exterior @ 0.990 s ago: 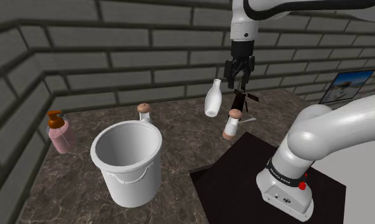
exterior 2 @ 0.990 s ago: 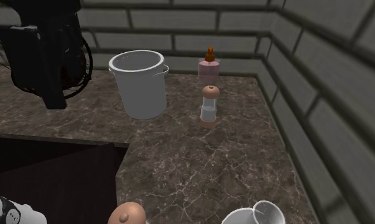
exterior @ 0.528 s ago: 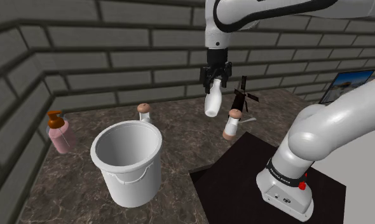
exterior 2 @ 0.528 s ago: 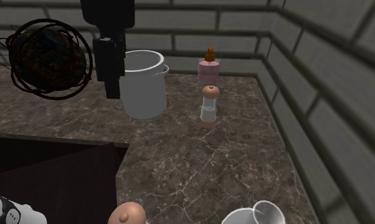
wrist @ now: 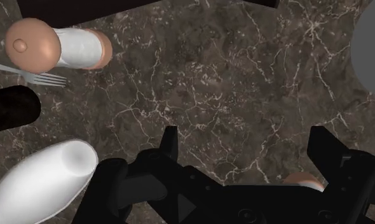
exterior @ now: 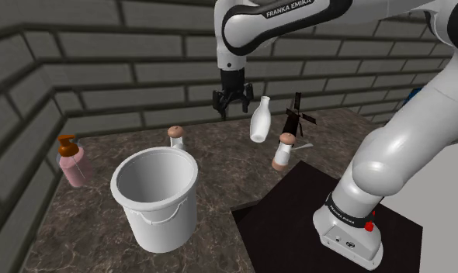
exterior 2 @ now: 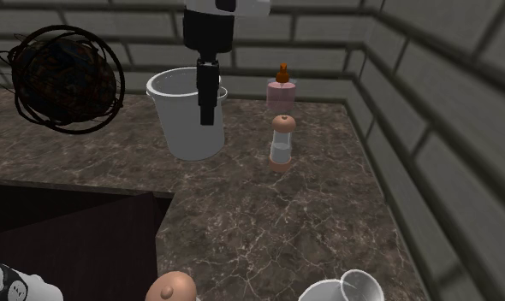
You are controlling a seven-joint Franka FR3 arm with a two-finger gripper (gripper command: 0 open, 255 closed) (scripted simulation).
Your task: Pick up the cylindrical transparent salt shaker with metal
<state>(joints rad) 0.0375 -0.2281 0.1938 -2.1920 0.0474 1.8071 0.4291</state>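
Two clear shakers with tan caps stand on the dark marble counter. One shaker (exterior: 176, 137) (exterior 2: 282, 143) is behind the white bucket, and its cap (wrist: 302, 180) peeks out by one finger. The other shaker (exterior: 282, 151) (wrist: 60, 48) stands near the black mat. My black gripper (exterior: 230, 108) (exterior 2: 208, 109) (wrist: 246, 145) hangs open high above the counter, between the two shakers. Nothing is between its fingers.
A white bucket (exterior: 159, 223) (exterior 2: 187, 130) stands at the front. A white bottle (exterior: 258, 121) (wrist: 43, 184) is just beside the gripper. A pink soap dispenser (exterior: 71, 163) (exterior 2: 282, 89) sits by the brick wall. A wire sphere (exterior 2: 62, 77) and a black windmill figure (exterior: 298, 119) stand farther off.
The gripper has swung to the shoulder view's left, away from the white bottle and toward the shaker behind the bucket. It has stayed open. No object has moved.
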